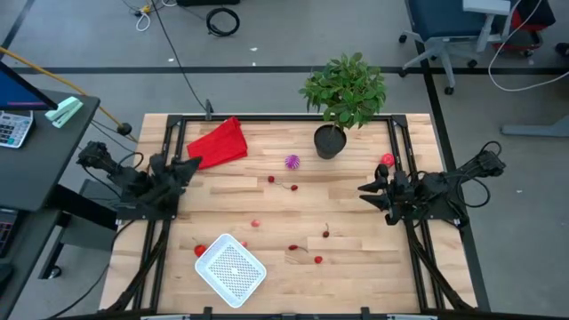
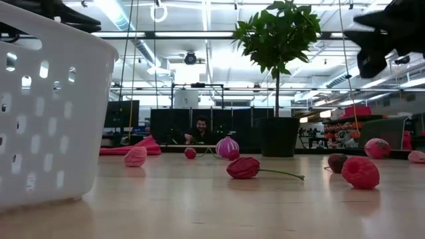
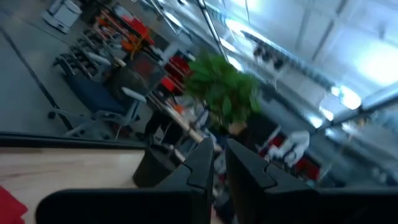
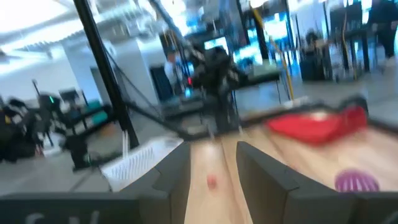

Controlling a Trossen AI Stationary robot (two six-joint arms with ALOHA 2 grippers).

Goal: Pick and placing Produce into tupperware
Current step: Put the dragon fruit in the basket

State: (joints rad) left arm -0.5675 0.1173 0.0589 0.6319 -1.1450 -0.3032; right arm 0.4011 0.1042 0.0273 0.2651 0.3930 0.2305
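The produce lies scattered on the wooden table: a spiky purple ball [image 1: 292, 162], small red pieces [image 1: 293, 188] [image 1: 318, 260] about the middle, and one [image 1: 199, 251] beside the tupperware. The white tupperware [image 1: 230, 268] rests flat near the front edge and looms at the left of the low view [image 2: 46, 106]. My left gripper [image 1: 194, 165] hovers over the table's left side, its fingers [image 3: 202, 165] nearly together with nothing between them. My right gripper [image 1: 363, 189] hovers at the right side, open and bare [image 4: 212, 165], pointing across the table.
A red cloth [image 1: 219, 142] lies at the far left. A green plant in a black pot [image 1: 329, 142] stands at the far edge, with a red piece [image 1: 388, 160] to its right. A black frame runs along the table's sides. A person sits beyond the far edge [image 2: 199, 129].
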